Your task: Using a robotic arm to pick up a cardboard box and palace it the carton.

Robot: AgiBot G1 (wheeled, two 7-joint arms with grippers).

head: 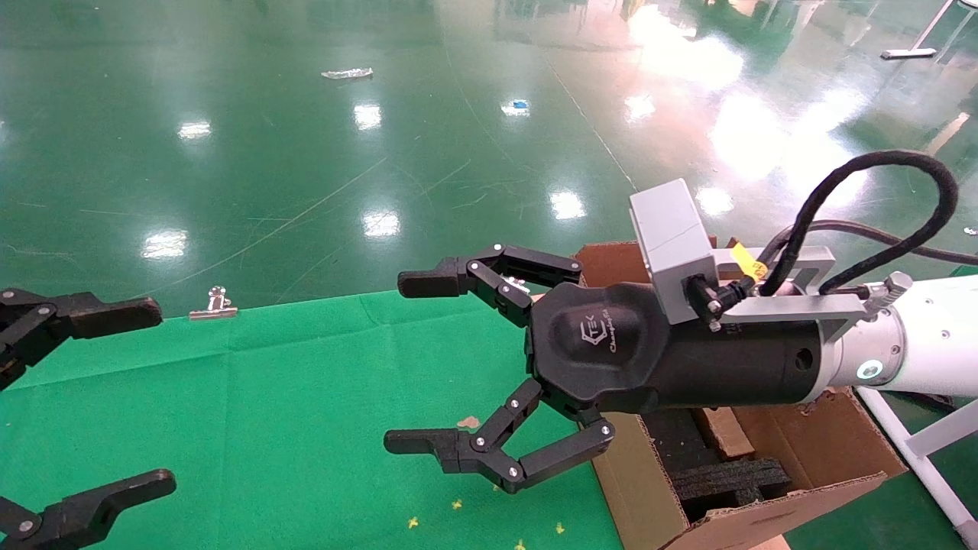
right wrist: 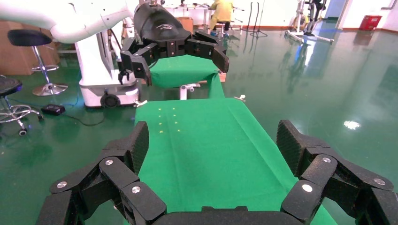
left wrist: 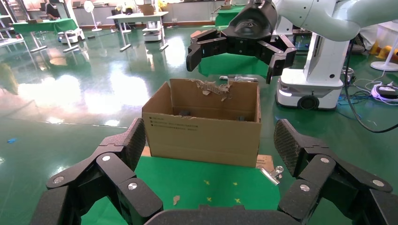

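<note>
Tan carton (head: 810, 458) held black foam (head: 726, 477); green cloth (head: 290, 412) bore yellow marks; white arm (head: 932, 336), black gripper (head: 416, 363), grey camera block (head: 672, 244).

green cloth (head: 267, 397) on table, metal binder clip (head: 214, 304) at its far edge, glossy green floor (head: 306, 153) beyond.

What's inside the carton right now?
Head view shows black foam inserts and a brown cardboard piece in the carton. The open right gripper and its wrist cover the rest, so whether the slim box lies inside cannot be told.
</note>
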